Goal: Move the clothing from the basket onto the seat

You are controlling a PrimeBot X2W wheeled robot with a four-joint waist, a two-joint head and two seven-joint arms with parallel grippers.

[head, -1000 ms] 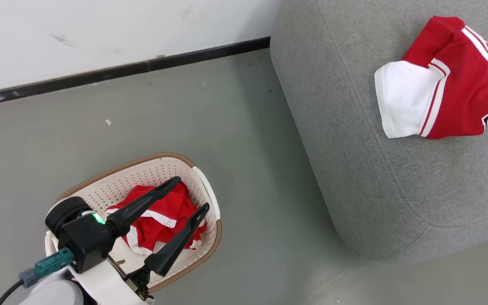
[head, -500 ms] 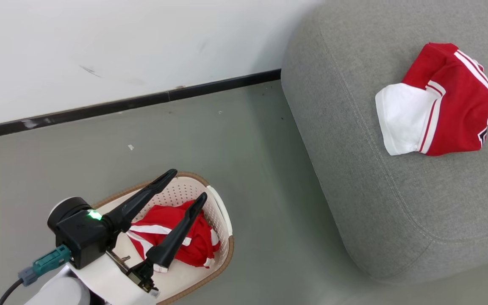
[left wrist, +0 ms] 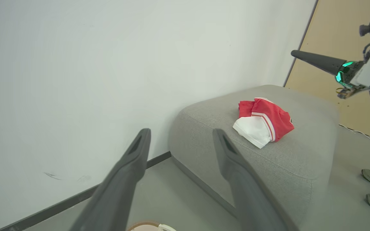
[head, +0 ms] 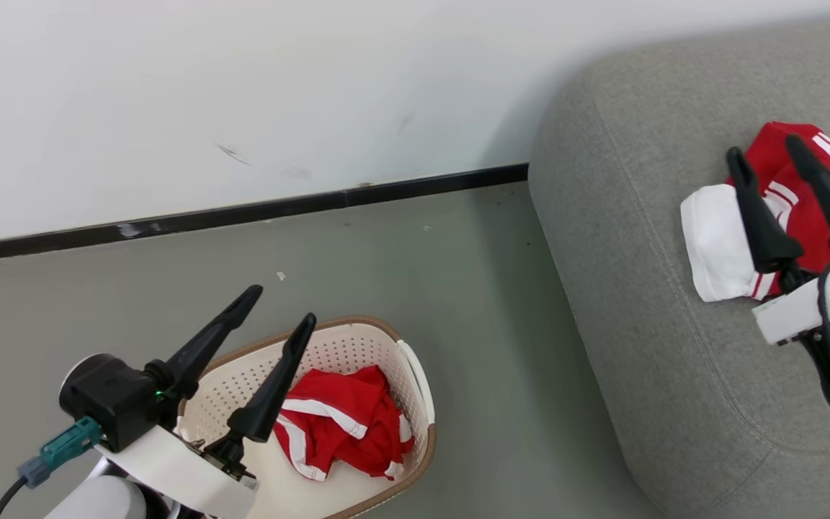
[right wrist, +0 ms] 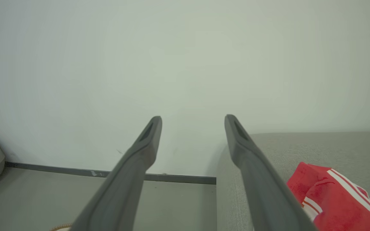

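The left gripper [head: 280, 305] sits at the lower left of the head view, its two long dark fingers [head: 206, 337] spread apart, angled up and rightward, holding nothing. The right gripper [head: 762, 147] rises at the right edge, likewise parted and empty.

Bare floor [head: 487, 324] between basket [head: 346, 355] and seat [head: 624, 288] lies open (wall [head: 242, 86] behind).

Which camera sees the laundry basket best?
The head view. It shows most of the basket, with its holey walls, brown rim and the red clothing inside. The left wrist view catches just a sliver of it at the bottom edge, and so does the right wrist view.
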